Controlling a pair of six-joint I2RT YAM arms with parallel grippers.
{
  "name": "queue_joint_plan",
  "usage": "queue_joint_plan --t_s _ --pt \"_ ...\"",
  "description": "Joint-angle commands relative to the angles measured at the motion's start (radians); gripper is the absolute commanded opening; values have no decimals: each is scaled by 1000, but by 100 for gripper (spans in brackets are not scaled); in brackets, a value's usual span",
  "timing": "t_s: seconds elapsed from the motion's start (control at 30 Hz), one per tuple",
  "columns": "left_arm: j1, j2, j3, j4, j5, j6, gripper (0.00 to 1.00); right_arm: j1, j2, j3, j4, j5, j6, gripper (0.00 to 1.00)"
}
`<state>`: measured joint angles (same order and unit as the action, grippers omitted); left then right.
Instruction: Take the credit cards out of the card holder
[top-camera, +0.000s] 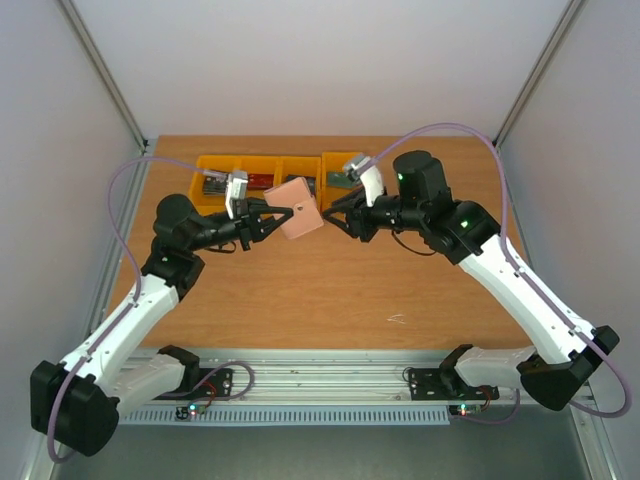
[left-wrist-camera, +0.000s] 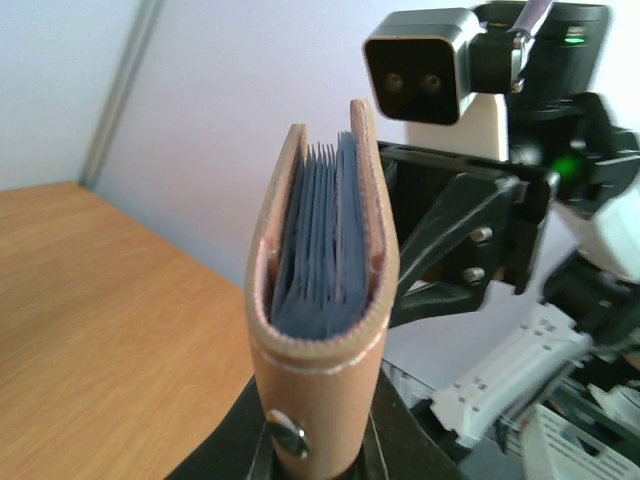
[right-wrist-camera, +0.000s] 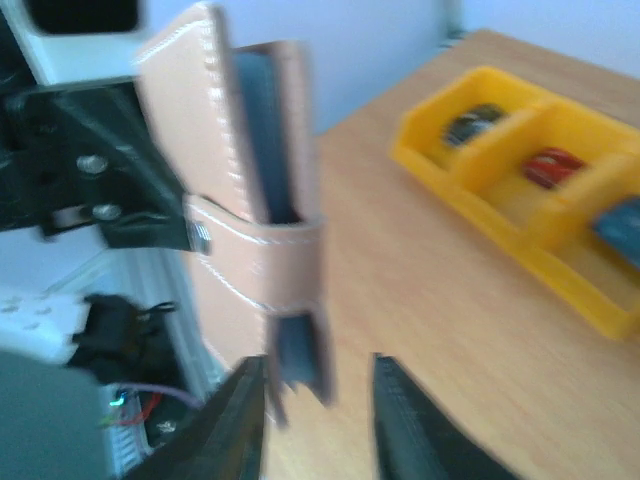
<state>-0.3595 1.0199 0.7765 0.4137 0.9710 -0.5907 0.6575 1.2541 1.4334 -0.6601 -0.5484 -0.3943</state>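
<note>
Holder: the pink holder is up off the worktop, over its far middle, just short of the orange bins along the far edge.
Holder, state: folded, its two covers a little apart at the free end; blue-grey leaves are packed between them.
Cards: cannot be told from the leaves in any view.
Left gripper: the left gripper is clamped on the holder's left end. In the left wrist view its dark fingers close in on the lower end from both sides, and the holder stands upright out of them.
Snap: a metal snap sits on the holder's edge just above that grip.
Right gripper: the right gripper is narrowly parted, with bare worktop showing between the fingers. It grips nothing.
Strap: the holder's strap is fastened across its open side, the covers' lower corners dropping into the gap close to the finger on the view's left. The blur hides whether the two touch.
Right gripper, place: in the top view it is just beside the holder's right edge, facing the left gripper across it.
Bins: small dark, red and blue things lie in the compartments, too blurred to name.
</note>
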Motion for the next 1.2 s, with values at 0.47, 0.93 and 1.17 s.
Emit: queue_joint_plan --t_s 0.47,0.93,1.17 --pt "-29 -52 23 -277 -411 179 0 318 320 369 -75 884 93 42" --pt "-33 -48 19 -238 -416 149 0 318 420 407 -189 822 199 45" --pt "-34 -49 14 -228 -412 158 0 317 437 390 -214 871 200 44"
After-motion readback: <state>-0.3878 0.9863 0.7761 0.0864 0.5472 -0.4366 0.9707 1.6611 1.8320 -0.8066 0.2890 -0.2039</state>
